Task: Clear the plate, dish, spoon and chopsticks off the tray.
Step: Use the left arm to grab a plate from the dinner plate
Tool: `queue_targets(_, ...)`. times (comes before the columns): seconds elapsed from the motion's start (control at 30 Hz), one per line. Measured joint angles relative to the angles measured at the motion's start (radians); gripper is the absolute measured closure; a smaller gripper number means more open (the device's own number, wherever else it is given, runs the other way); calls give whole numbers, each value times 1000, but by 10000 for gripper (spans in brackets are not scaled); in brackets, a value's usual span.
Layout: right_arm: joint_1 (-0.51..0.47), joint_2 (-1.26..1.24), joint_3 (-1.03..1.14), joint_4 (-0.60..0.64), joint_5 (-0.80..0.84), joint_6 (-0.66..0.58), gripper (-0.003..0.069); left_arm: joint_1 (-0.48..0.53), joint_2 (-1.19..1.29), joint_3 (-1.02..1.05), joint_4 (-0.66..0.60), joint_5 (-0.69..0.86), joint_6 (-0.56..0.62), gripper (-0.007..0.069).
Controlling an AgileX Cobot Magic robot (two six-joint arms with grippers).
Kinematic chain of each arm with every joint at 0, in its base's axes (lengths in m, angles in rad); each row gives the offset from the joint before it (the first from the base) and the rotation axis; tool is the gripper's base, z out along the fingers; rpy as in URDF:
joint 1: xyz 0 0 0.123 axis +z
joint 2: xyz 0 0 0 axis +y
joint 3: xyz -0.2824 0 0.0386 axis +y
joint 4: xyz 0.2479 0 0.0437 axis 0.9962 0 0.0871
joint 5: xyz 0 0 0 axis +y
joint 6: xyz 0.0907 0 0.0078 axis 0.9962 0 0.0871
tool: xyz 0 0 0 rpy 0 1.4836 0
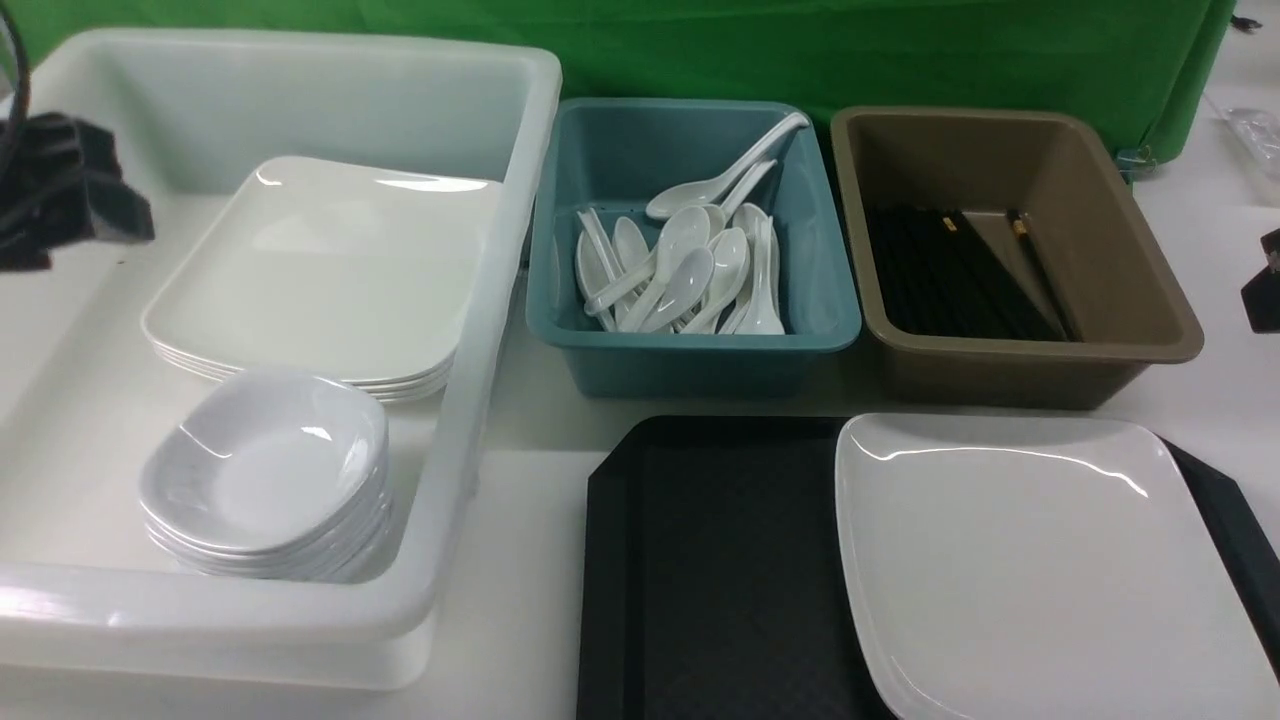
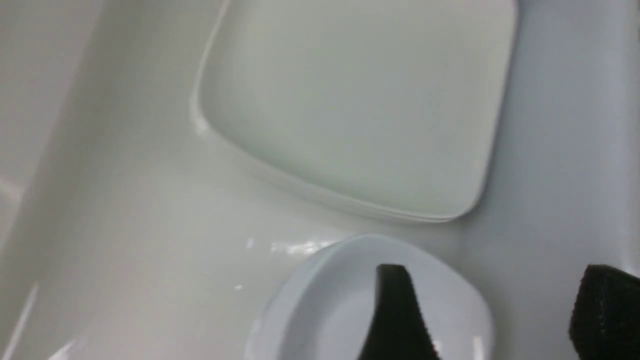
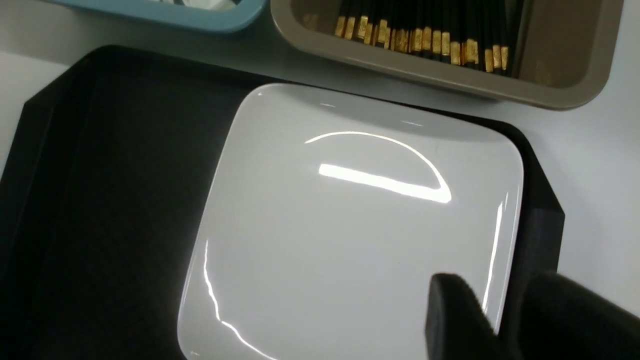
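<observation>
— Whereabouts of the plate (image 1: 1030,560)?
— Flat on the right part of the tray (image 1: 720,560), at the near edge of the table (image 1: 520,560).

— And the right gripper (image 3: 492,300)?
— Hangs above the plate's right edge, jaws partly apart, gripping nothing. Barely visible from the front, just a dark bit at the far right.

— Left gripper (image 2: 495,310)?
— Hovers over the white tub (image 1: 300,90) on the left, above the stack of small dishes (image 1: 265,470). Jaws wide apart, holding nothing. One of its fingers (image 2: 395,310) over the hollow of the top dish, the other outside the rim.

— Anything else in that tub?
— A stack of square plates (image 1: 330,270), farther back, just beside the dishes.

— Beyond the tray?
— A teal tub (image 1: 690,360) with spoons (image 1: 680,265) heaped inside, one leaning up toward the far right corner. To its right, a brown tub (image 1: 1000,375) with black chopsticks (image 1: 950,275) lying along the bottom, gold bands near one end. Farther back, a green cloth (image 1: 800,50).
</observation>
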Motion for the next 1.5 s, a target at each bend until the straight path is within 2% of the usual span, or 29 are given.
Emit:
queue_targets(0.13,0,0,2,0,0,0,418,-236,20,-19,2,4,-23,494)
queue_targets(0.17,0,0,2,0,0,0,418,-250,23,-19,2,4,-26,506)
queue_targets(0.2,0,0,3,0,0,0,418,-341,58,-26,2,13,-59,571)
queue_targets(0.3,0,0,4,0,-1,0,418,-520,167,-67,12,17,-111,612)
queue_targets(0.4,0,0,4,0,-1,1,418,-628,285,-124,15,17,-122,613)
queue_targets(0.53,0,0,5,0,0,1,418,-750,470,-248,43,22,-124,564)
queue_targets(0.63,0,0,5,0,3,-3,418,-789,573,-334,50,38,-138,504)
queue_targets(0.7,0,0,5,0,7,-6,418,-810,699,-455,56,69,-146,391)
queue_targets(0.77,0,0,5,-1,7,-7,418,-812,757,-515,56,78,-147,327)
queue_targets(0.87,0,0,5,-2,7,-7,418,-813,882,-643,77,77,-147,169)
queue_targets(1.0,0,0,5,-4,7,-7,418,-813,988,-749,92,38,-147,47)
queue_targets(1.23,0,0,5,-7,6,-7,418,-813,1070,-774,88,-49,-147,47)
queue_targets(1.5,0,0,5,-9,0,-7,418,-813,1116,-775,-13,-114,-136,95)
